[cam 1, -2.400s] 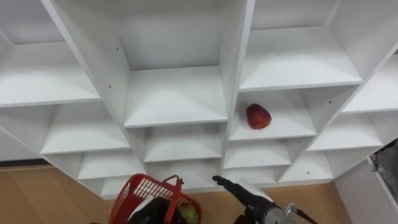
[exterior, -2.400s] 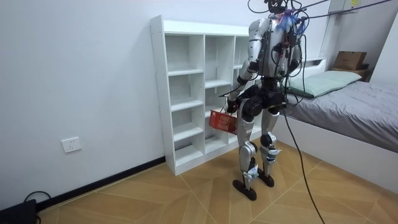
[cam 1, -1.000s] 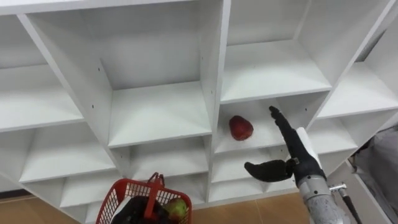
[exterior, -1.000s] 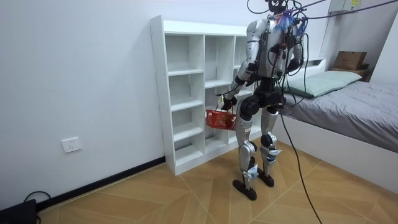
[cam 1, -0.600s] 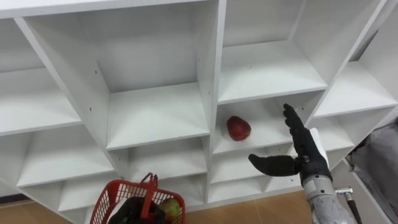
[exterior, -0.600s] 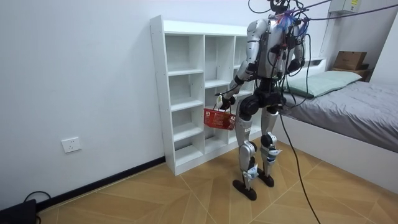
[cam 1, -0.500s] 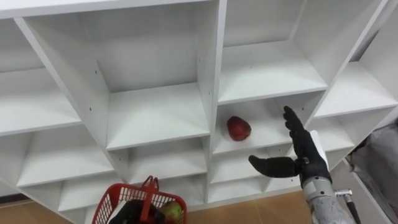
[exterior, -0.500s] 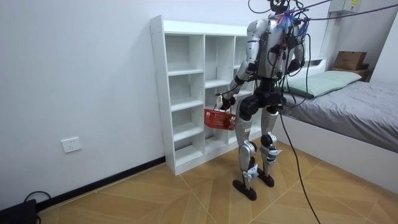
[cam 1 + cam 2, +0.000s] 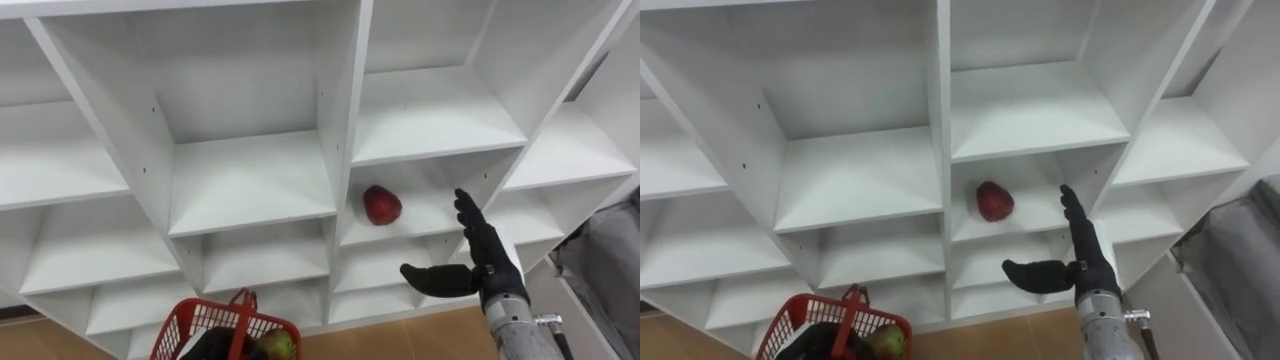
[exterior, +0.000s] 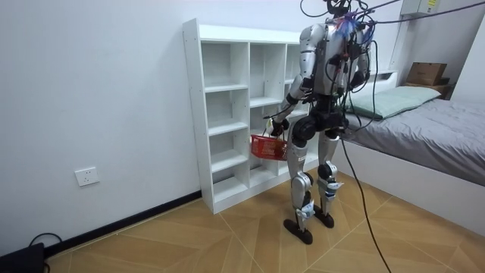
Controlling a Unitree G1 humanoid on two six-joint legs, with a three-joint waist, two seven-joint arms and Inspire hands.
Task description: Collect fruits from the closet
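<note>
Right hand, fingers spread open, poised just right of and below the round red fruit on the white closet shelf.

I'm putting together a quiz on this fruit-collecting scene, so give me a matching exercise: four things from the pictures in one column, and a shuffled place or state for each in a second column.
Things
1. red fruit
2. green fruit
3. right hand
4. red basket

Places and states
A. hanging from the left hand, low in front of the closet
B. open, in the air before the shelves, touching nothing
C. lying on a closet shelf
D. inside the red basket

Pairs: 1-C, 2-D, 3-B, 4-A
</note>
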